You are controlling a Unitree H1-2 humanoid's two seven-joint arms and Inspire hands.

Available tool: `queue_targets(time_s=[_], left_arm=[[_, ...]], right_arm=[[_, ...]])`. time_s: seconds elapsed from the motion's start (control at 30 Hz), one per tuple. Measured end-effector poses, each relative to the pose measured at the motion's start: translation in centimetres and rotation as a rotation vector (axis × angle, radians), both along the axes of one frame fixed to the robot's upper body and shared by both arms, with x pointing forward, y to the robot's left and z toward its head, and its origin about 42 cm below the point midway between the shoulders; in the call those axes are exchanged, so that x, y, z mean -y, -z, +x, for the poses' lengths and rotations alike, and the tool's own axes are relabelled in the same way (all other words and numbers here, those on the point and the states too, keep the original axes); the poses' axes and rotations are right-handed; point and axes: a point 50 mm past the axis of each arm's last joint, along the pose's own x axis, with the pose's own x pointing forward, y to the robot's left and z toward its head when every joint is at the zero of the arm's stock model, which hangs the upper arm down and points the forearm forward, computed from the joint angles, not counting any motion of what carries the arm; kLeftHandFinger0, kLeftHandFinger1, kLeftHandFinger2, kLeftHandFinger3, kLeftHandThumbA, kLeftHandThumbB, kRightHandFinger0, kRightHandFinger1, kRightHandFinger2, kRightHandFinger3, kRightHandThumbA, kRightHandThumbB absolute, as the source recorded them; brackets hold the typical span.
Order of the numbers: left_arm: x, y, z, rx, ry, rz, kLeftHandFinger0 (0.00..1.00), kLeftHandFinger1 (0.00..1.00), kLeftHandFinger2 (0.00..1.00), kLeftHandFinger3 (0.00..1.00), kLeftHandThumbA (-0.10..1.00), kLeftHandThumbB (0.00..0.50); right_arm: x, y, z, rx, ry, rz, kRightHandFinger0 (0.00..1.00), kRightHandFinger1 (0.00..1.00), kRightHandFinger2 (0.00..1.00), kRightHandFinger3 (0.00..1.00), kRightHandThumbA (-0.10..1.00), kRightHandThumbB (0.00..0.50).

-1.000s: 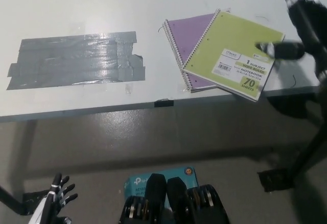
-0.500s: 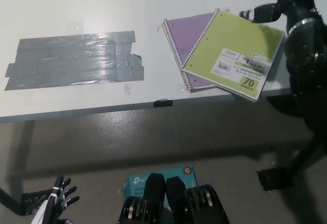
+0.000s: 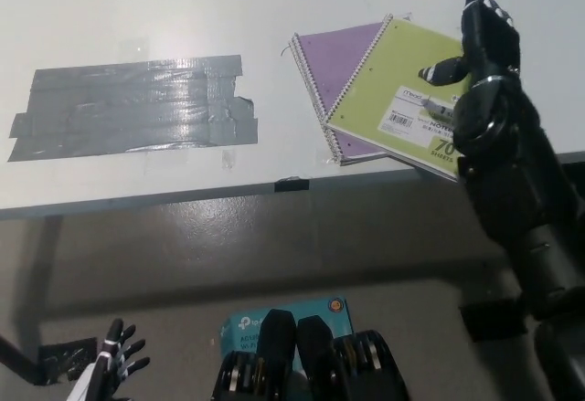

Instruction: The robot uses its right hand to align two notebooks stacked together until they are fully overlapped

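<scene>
**Lime-green notebook sitting crooked on the purple one, black hand over it**

Lime-green cover on top, purple underneath, and they're clearly not lined up. The green notebook lies tilted across the purple notebook, so the purple one pokes out to the left and along the far side, with both spiral bindings showing as two separate wire lines. The pair sits near the front edge of the desk, over toward its right end, and the green one's near corner hangs a little past that front edge. There's a white label with "70 sheets" printed on the green cover, partly hidden.

The right hand is black and reaches in from the bottom right, sitting over the right part of the green notebook. Fingers are stretched out and apart, pointing toward the far edge, thumb sticking out to the left over the label. It isn't gripping anything; can't tell if the palm is actually pressing on the cover or held above it.

The left hand is black and white, down at the lower left below the desk, fingers spread, holding nothing.

Also on the desk: a big patch of grey duct tape on the left half, well apart from the notebooks
</scene>
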Motion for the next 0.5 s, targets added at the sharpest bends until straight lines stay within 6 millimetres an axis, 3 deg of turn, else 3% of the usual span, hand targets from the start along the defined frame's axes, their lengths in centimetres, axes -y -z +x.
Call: queue_targets(time_s=[0.2,0.3,0.37,0.5], left_arm=[[0.4,0.1,0.0,-0.004,0.019,0.017,0.86,0.92,1.00,1.00,1.00,0.500],[0.4,0.1,0.0,-0.007,0.033,0.038,0.89,0.93,1.00,1.00,1.00,0.500],[0.5,0.1,0.0,-0.009,0.040,0.048,0.89,0.93,1.00,1.00,1.00,0.500],[0.7,0.1,0.0,-0.010,0.051,0.056,0.83,0.91,1.00,1.00,1.00,0.500]], right_arm=[[-1.1,1.3,-0.1,0.020,0.044,0.058,1.00,1.00,1.00,1.00,1.00,0.101],[-0.9,1.6,-0.1,0.041,0.071,0.064,1.00,1.00,1.00,1.00,0.96,0.072],[-0.9,1.9,-0.1,0.045,0.080,0.062,1.00,1.00,1.00,1.00,1.00,0.096],[-0.8,2.5,-0.2,0.050,0.088,0.061,1.00,1.00,1.00,1.00,1.00,0.110]])
